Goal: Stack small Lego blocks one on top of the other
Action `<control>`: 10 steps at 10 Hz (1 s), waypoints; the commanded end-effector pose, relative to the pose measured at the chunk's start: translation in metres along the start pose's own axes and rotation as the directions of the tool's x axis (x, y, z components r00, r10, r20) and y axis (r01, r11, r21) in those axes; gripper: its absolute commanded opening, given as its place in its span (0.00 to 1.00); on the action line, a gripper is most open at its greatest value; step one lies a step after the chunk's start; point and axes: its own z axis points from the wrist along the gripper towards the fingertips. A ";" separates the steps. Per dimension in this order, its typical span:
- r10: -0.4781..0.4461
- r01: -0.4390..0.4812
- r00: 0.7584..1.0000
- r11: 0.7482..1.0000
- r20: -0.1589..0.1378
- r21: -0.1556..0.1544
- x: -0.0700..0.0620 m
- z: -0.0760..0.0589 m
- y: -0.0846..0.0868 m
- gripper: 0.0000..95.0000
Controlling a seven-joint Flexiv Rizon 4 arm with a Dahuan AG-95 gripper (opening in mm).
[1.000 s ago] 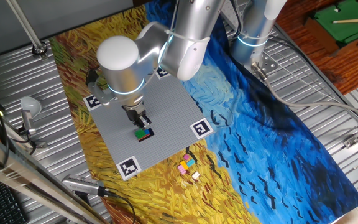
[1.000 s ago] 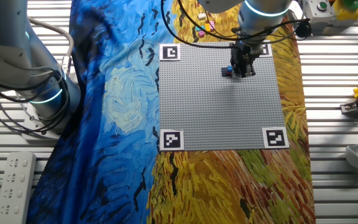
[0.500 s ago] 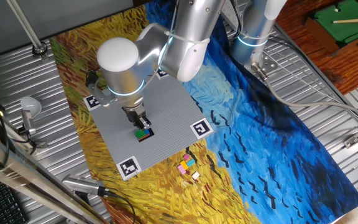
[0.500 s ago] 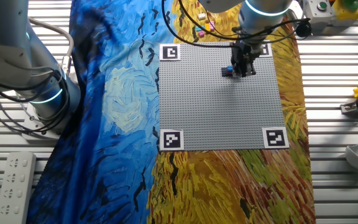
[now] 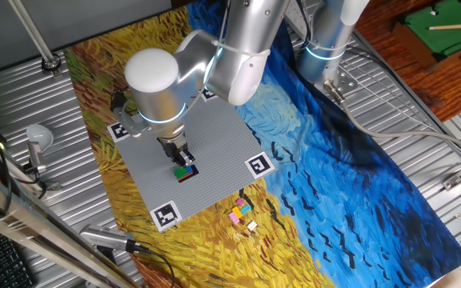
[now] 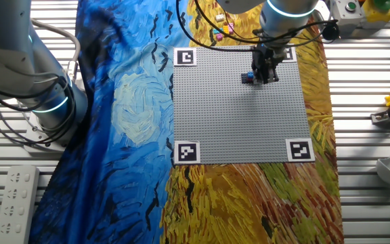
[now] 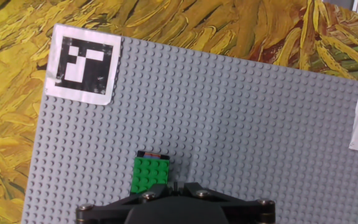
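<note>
- One fixed view: the gripper point(image 5: 184, 160) hangs under the silver arm point(image 5: 214, 60) at the centre-left of the frame, low over the grey baseplate point(image 5: 214, 136). Just below its tips sits a green block point(image 5: 184, 170) on a darker, reddish one, a small stack on the plate. Whether the fingers touch the stack cannot be told here.
- The same view alone shows the loose blocks point(image 5: 242, 213) well: pink, yellow and white pieces lie on the painted cloth point(image 5: 358, 184) below the plate's lower edge, off the plate.
- The other fixed view: the plate fills the middle of the frame, with black-and-white corner tags point(image 6: 187, 152). The gripper point(image 6: 263, 73) stands near the plate's upper right. A bit of blue and red shows just left of the fingers; the green top is hidden. The loose blocks point(image 6: 223, 28) are small specks above the plate's upper edge.
- This view alone shows a second arm's base point(image 6: 42, 102) at the left and a power strip point(image 6: 12, 203) in the lower left corner.
- Hand view: the gripper's black body point(image 7: 179, 208) fills the bottom centre; the fingertips are out of sight, so whether the claw is spread or closed cannot be told.
- Only here do the studs of the green block point(image 7: 152, 175) show. It sits at the lower centre-left, touching the black body's upper edge, with a dark red edge at its far side. A corner tag point(image 7: 82, 68) lies at the upper left.
</note>
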 end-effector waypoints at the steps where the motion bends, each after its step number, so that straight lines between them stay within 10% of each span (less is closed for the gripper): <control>1: 0.002 -0.002 1.000 1.000 -0.001 0.000 0.000 -0.001 0.000 0.00; 10: 0.003 -0.003 1.000 1.000 -0.002 0.000 0.000 -0.003 0.002 0.00</control>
